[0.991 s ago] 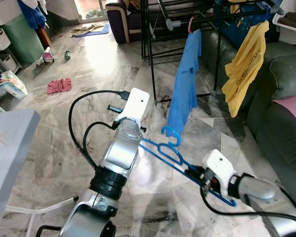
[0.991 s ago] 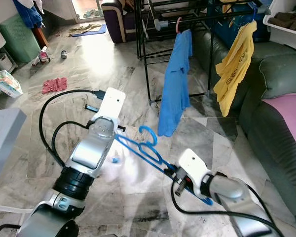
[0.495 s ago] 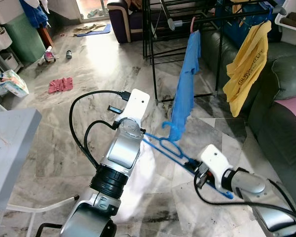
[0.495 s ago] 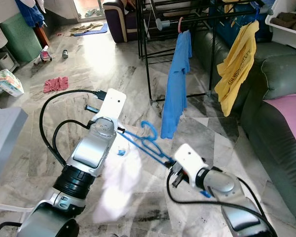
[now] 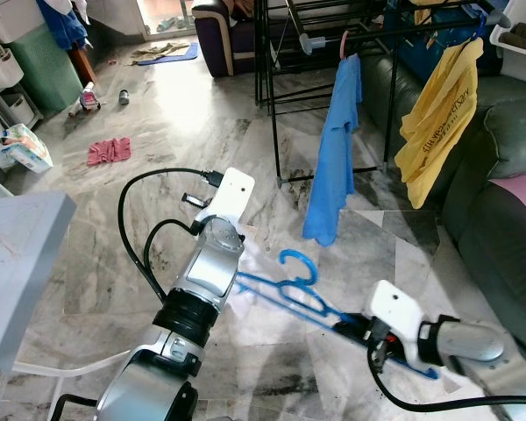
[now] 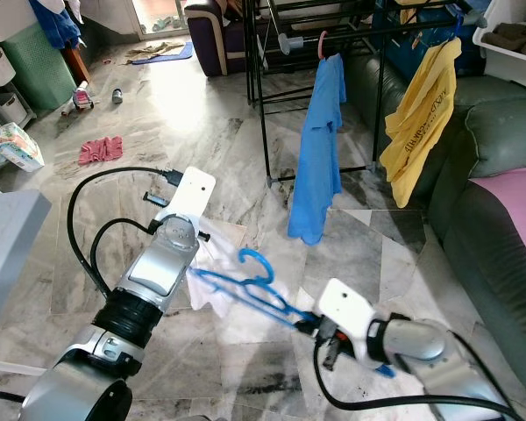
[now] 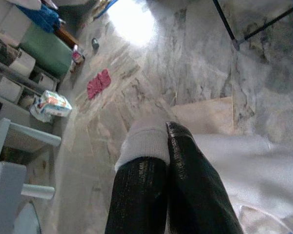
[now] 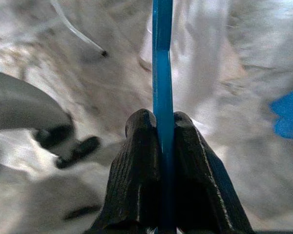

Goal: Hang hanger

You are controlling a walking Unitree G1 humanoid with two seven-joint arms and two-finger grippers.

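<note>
The right wrist view looks straight along the right gripper [image 8: 163, 127], whose two black fingers [image 8: 134, 165] are clamped on a thin bar of the blue hanger [image 5: 298, 294]. From the head views, the hanger lies low over the marble floor [image 5: 158, 114], stretched between the two arms, its hook curled up near the middle.

The left wrist view has the left gripper [image 7: 167, 139] pressed together on a fold of white cloth [image 7: 144, 141], with more of the cloth spread to the right of the fingers.

Beyond both grippers stands a black rack [image 5: 272, 96] with a blue shirt [image 5: 333, 158] and a yellow shirt [image 5: 438, 114] hanging from it. A white bin [image 5: 519, 44] with dark clothes sits on the grey sofa [image 5: 500, 219] to the right.

The left arm reaches forward with its elbow bent; the right arm comes in low from the right.
</note>
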